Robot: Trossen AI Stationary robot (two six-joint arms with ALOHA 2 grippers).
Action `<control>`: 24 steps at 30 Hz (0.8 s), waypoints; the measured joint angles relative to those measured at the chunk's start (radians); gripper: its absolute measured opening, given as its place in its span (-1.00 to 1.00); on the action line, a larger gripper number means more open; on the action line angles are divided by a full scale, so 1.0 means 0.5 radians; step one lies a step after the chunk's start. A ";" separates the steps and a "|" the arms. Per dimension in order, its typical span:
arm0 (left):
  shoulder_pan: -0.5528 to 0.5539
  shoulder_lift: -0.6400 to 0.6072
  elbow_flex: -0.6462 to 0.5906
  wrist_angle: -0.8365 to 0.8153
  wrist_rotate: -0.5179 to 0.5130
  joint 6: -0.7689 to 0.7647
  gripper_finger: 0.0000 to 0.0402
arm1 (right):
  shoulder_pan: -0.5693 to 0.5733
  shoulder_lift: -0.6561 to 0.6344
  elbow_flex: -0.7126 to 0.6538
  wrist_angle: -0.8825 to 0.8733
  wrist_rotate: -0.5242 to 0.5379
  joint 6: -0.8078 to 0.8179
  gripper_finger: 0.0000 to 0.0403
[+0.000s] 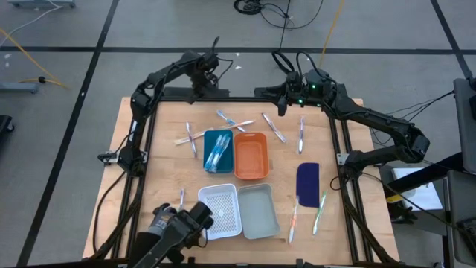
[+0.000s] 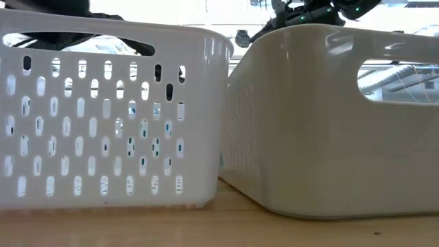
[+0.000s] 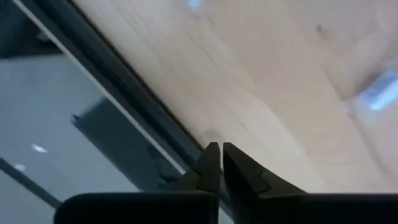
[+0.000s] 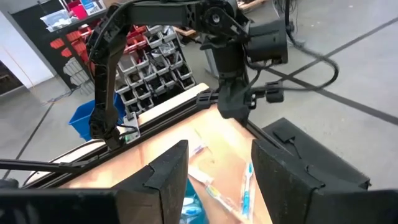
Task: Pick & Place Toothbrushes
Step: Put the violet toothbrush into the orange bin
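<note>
Toothbrushes (image 1: 274,127) scattered at varied angles; left gripper (image 3: 221,163) closed empty, right gripper (image 4: 219,168) wide

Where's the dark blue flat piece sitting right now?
In the high view, the dark blue flat piece lies on the table's right side, right of the orange tray, with two toothbrushes just below it.

Wooden table (image 1: 149,160) carried four trays in a block: blue tray (image 1: 207,141), orange tray (image 1: 251,155), white perforated basket (image 1: 221,211), grey bin (image 1: 259,211). Loose toothbrushes (image 1: 274,127) lay scattered around them. A dark blue flat piece (image 1: 308,180) lay right of the trays.
</note>
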 joint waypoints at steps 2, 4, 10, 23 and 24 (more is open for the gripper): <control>0.011 -0.001 0.000 0.052 0.124 0.027 -0.98 | -0.001 0.000 0.000 -0.017 0.001 0.021 -0.16; 0.022 -0.017 0.000 0.047 0.189 0.047 -0.99 | 0.000 0.000 0.000 -0.030 0.000 0.046 -0.16; -0.019 -0.196 0.001 0.043 0.613 0.110 -0.95 | 0.000 0.000 0.000 -0.060 0.019 0.075 -0.16; -0.356 -0.142 -0.006 0.350 0.984 -0.738 -0.98 | 0.005 0.000 0.000 -0.076 0.095 0.105 -0.16; -0.370 -0.123 -0.006 0.349 0.982 -0.837 -0.99 | 0.005 0.000 0.000 -0.076 0.092 0.105 -0.16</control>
